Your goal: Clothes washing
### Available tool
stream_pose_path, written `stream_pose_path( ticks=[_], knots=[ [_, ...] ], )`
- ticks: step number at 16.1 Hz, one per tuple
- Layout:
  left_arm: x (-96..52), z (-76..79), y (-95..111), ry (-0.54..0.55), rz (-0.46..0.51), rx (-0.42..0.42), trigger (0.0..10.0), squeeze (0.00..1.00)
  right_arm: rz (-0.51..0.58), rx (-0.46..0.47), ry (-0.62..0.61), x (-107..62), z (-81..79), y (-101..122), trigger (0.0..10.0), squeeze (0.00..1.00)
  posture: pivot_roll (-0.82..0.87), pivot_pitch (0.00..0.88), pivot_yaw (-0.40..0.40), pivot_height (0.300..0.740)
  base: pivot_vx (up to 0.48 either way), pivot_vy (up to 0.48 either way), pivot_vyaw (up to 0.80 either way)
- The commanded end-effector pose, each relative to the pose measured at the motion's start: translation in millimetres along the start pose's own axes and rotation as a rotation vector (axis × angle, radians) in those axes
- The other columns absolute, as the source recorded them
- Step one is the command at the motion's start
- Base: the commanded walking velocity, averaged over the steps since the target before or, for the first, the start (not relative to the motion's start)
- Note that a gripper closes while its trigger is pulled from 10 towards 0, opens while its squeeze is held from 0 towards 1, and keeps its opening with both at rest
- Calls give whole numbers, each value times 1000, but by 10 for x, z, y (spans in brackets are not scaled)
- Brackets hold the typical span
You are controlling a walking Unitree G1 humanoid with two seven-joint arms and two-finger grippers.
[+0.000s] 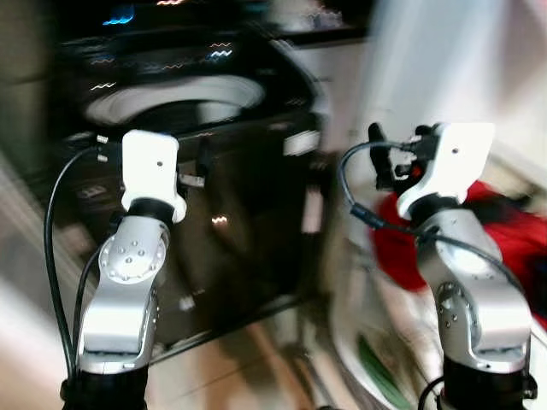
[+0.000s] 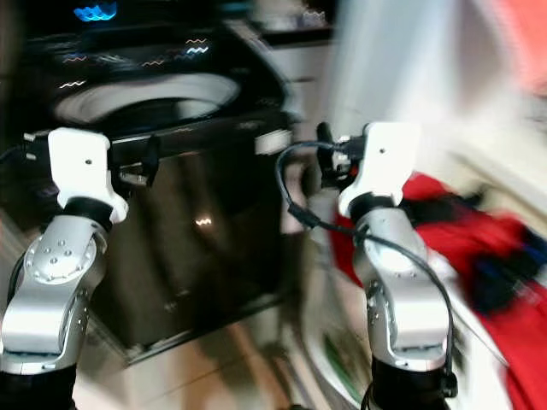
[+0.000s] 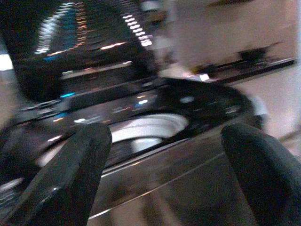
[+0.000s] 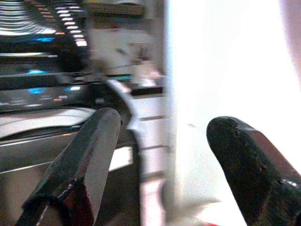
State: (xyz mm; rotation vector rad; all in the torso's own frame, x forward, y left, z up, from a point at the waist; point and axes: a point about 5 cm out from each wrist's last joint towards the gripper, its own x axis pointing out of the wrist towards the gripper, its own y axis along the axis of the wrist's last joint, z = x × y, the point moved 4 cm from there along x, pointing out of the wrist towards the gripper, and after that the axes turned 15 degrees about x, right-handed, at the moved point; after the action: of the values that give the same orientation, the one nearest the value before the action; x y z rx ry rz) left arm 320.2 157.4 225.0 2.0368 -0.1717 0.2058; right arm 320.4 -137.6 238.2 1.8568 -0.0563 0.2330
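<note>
room: blurred laundry corner, pale tiled floor (image 1: 256, 359) along the bottom, white wall (image 1: 444, 60) at upper right; the smear suggests the camera is moving.
washer: black top-loader (image 1: 214, 205) fills the left and centre of the head views, its round opening (image 1: 171, 98) at upper left, lit panel above it.
left gripper: (image 3: 164, 165) raised at left of frame in front of the washer; fingers (image 3: 70, 165) wide apart, nothing between them.
right gripper: (image 4: 164, 160) raised right of centre, between washer and wall; fingers apart, empty.
clothes: red pile (image 2: 479, 248) at right of frame, behind and below the right arm, seemingly in a pale basket (image 1: 376, 342); nothing is in hand.
progress: judged early, no garment picked up yet.
risk: with views this smeared, a reach could misjudge depth and knock the washer's front or rim.
risk: the right arm's loose cable (image 1: 359, 201) hangs beside the pile and could snag cloth.
risk: a dark item (image 2: 496, 278) in the red pile may get left behind.
</note>
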Motion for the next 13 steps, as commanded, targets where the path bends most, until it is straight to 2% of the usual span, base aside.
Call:
stream_pose_path(
  ticks=[1,3,5,9,13],
  knots=[
    [23,-12,57,5,11,6,10000,0,30,-5,9,-5,-42,118,10000,0,-53,0,1,740,0,0,-800],
    [37,-11,66,4,14,7,10000,0,30,-8,8,-2,-39,146,10000,0,-56,0,2,740,0,0,-800],
    [59,-23,51,5,12,13,10000,0,-15,-11,-9,-29,-16,93,10000,0,-60,0,-1,740,0,0,-800],
    [70,-29,13,9,2,12,10000,0,-59,7,-56,-98,88,-2,10000,0,-67,0,0,740,0,291,-800],
    [54,18,-26,-2,-10,2,10000,0,-68,3,-56,-118,87,3,10000,0,-77,0,2,740,0,307,-800]
  ],
)
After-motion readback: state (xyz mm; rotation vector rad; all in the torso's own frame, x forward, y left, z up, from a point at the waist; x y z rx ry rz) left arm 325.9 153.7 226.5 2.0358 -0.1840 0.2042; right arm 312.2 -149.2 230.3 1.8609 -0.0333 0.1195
